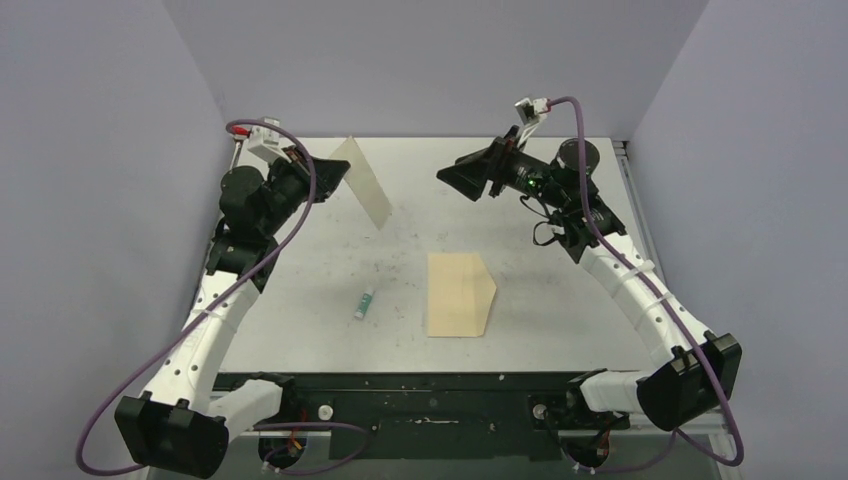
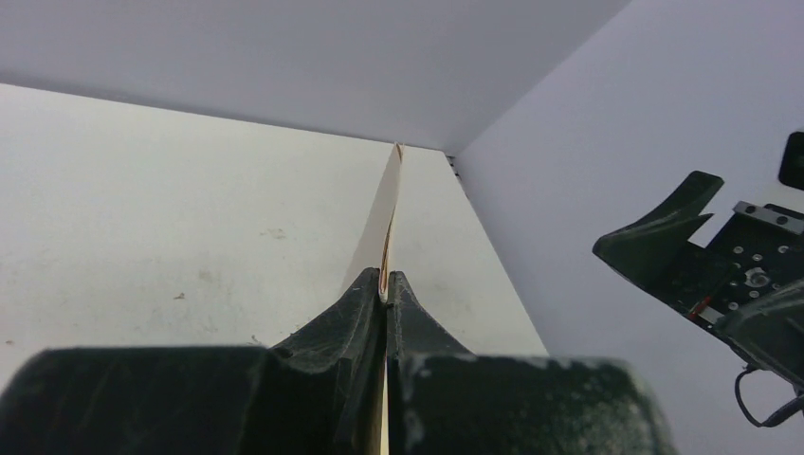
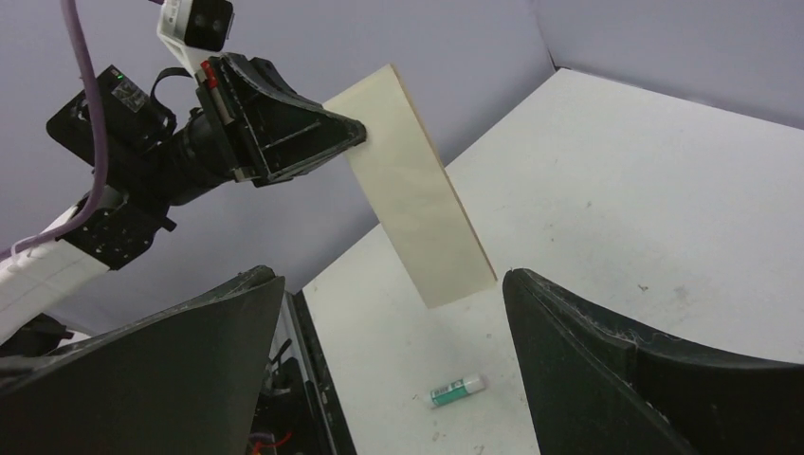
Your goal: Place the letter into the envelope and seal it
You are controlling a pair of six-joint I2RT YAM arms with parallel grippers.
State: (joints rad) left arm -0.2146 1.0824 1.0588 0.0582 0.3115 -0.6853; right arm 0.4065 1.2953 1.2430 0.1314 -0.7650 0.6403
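My left jaws were clenched on one end of the letter (image 3: 417, 199), held up off the counter (image 1: 560, 240), its long axis slanting out and down toward the middle! My right jaws gaped wide, empty, facing it. The envelope (image 1: 458, 295) lay flat mid-counter, flap pointing right, with a glue stick (image 1: 365, 303) to its left.

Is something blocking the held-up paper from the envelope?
Nothing visible. The pale folded paper letter in the left gripper hangs in the air; the green-white glue stick lies beside the tan paper envelope, off that path.
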